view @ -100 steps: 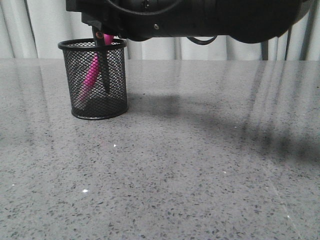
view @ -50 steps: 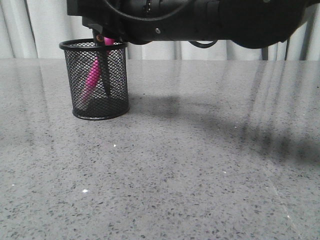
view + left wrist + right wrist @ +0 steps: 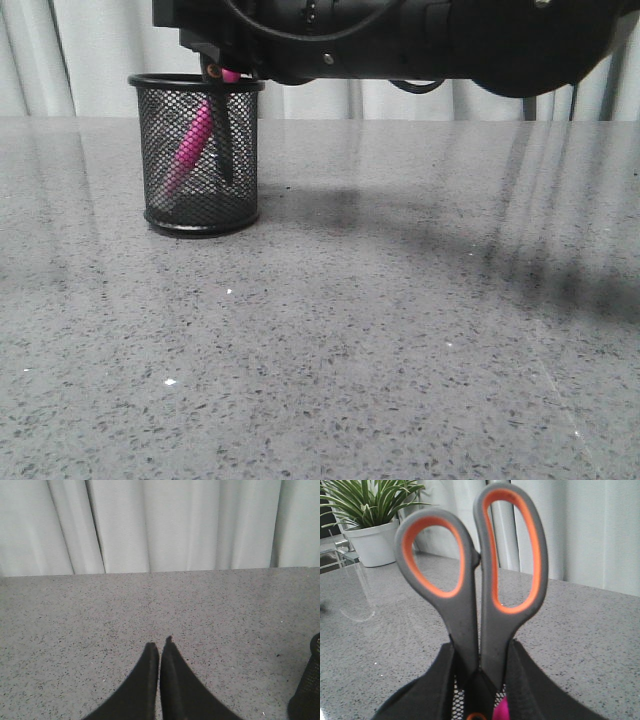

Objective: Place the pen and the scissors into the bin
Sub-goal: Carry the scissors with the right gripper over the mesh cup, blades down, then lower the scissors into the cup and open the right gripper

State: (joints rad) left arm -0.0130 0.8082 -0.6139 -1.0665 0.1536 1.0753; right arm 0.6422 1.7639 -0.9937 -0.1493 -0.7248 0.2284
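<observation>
Grey counter [image 3: 400,330]: our right claw [image 3: 479,680] grips the scissors [image 3: 475,590], blades down in the bin [image 3: 202,155] beside the pen [image 3: 190,150]; dragging sideways could tip it. Left claw [image 3: 160,652] pinched, empty.

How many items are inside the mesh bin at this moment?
2. The pen leans inside the bin, and the scissors stand blades-down in it, handles gripped by the right claw. Anything smaller at the bottom may be hidden.

A potted plant [image 3: 370,515] (white pot) stands on the grey speckled table [image 3: 400,330] — pale curtains [image 3: 165,525] behind.
</observation>
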